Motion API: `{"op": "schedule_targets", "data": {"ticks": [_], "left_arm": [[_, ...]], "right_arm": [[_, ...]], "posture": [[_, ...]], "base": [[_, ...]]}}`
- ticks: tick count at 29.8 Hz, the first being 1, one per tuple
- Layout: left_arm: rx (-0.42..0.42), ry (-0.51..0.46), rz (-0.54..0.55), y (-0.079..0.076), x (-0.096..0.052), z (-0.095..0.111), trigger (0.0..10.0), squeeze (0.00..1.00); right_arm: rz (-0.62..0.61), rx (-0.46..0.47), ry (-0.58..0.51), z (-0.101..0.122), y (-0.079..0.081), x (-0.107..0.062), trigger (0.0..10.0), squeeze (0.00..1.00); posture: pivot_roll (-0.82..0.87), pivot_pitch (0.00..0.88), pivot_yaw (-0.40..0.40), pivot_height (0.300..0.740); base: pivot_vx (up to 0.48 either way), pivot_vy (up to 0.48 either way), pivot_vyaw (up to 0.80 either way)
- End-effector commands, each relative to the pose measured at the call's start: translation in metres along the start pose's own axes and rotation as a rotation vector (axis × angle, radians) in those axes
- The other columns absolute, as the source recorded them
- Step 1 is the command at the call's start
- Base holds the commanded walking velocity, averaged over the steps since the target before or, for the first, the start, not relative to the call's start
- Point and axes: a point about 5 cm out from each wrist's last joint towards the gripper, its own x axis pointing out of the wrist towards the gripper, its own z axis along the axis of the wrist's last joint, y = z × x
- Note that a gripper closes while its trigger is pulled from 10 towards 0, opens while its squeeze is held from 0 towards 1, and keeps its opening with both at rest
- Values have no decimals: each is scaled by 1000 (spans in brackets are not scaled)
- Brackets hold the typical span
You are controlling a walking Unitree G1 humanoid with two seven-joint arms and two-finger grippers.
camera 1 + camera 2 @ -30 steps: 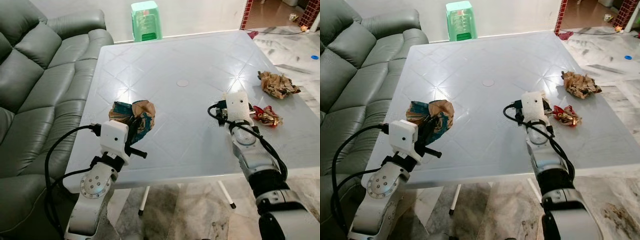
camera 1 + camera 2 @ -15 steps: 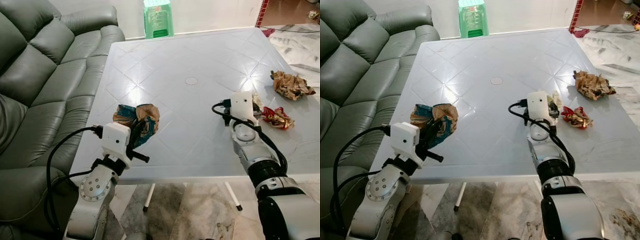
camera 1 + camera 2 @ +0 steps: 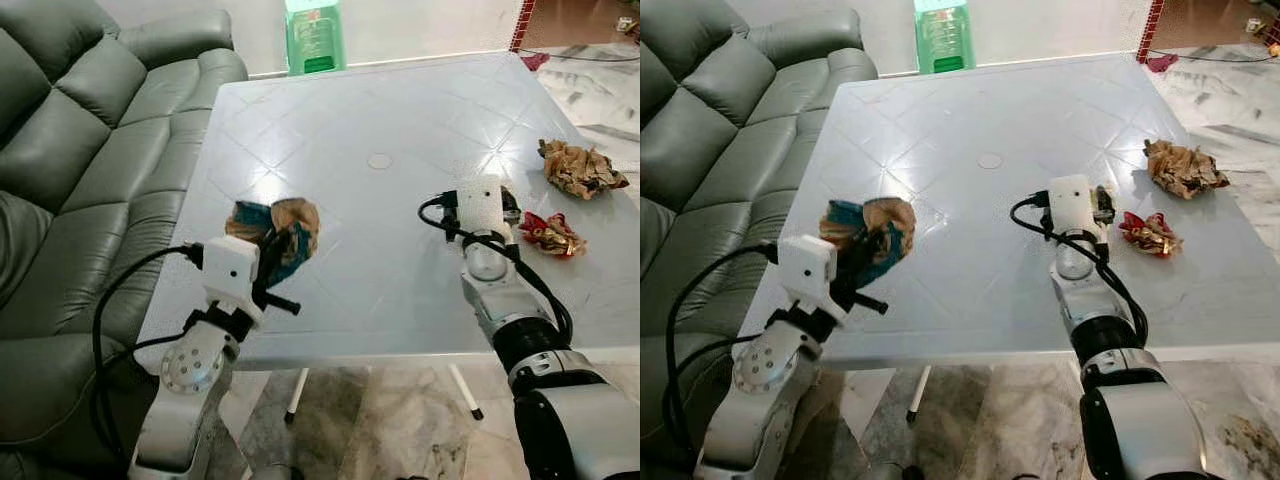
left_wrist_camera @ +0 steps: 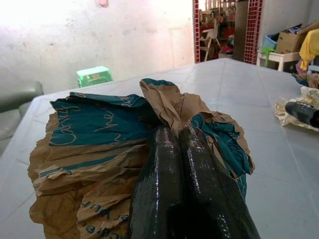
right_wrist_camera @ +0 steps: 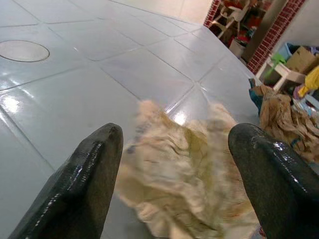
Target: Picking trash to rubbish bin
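Left eye view: nearest, at the front-left edge of the pale grey plastic table [image 3: 400,110], the left gripper [image 4: 187,149] has its two black fingers pressed together on a crumpled brown-and-teal paper bag [image 3: 272,228], which is held up above the table just inside that edge. On the table's right half, the right gripper [image 5: 172,164] is spread wide around a crumpled pale yellowish paper wad [image 5: 184,174] (blurred in the right wrist view), having just let go of it. Just beside it to the right lies a red-and-gold foil wrapper [image 3: 548,234], and farther back near the right edge a crumpled brown paper lump [image 3: 580,168]. The table's middle and far half are bare, with a small round cap [image 3: 380,160] at centre. A grey leather sofa [image 3: 80,150] runs close along the left edge. Beyond the far edge stands a green plastic stool [image 3: 314,38].
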Motion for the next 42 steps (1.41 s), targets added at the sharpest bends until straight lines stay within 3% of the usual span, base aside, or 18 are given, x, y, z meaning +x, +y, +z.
{"op": "schedule_targets", "data": {"ticks": [1,3,9,16,21,24,29,32,36,38,42], "left_arm": [[3,10,17,3,-1,-3,0,0],[2,11,19,2,-2,-4,0,0],[-8,12,26,2,-1,-6,0,0],[-15,12,13,2,4,-8,0,0],[-19,4,6,1,9,-8,0,0],[-20,1,1,0,11,-8,0,0],[-22,15,-10,0,8,-13,0,0],[-23,17,-11,0,9,-14,0,0],[-27,20,-11,0,10,-15,0,0],[-30,20,-13,-1,11,-16,0,0],[-30,21,-12,0,10,-16,0,0]], "right_arm": [[-41,35,44,-6,-7,1,10000,0],[-56,7,39,-10,-15,1,10000,0],[-157,-80,-62,-6,-65,4,10000,0],[-196,-110,-147,8,-96,0,10000,0],[-223,-118,-158,12,-110,-3,10000,0],[-257,-65,-115,9,-121,-4,10000,0],[-230,-115,-83,1,-146,-8,10000,0],[-153,-127,-36,-9,-149,-9,10000,0],[-46,-84,41,-22,-134,-9,10000,0],[25,-109,67,-27,-123,-9,10000,0],[91,-67,53,-22,-118,-5,10000,0]], "posture": [[36,78,67,740],[32,74,64,740],[8,64,70,740],[-32,62,82,740],[-46,58,84,740],[-51,56,87,740],[-61,54,92,740],[-64,54,91,740],[-68,51,89,740],[-64,52,88,740],[-60,52,90,740]], "base": [[0,0,0],[0,0,0],[0,0,0],[0,0,0],[0,0,0],[0,0,0],[0,0,0],[0,0,0],[0,0,0],[0,0,0],[0,0,0]]}}
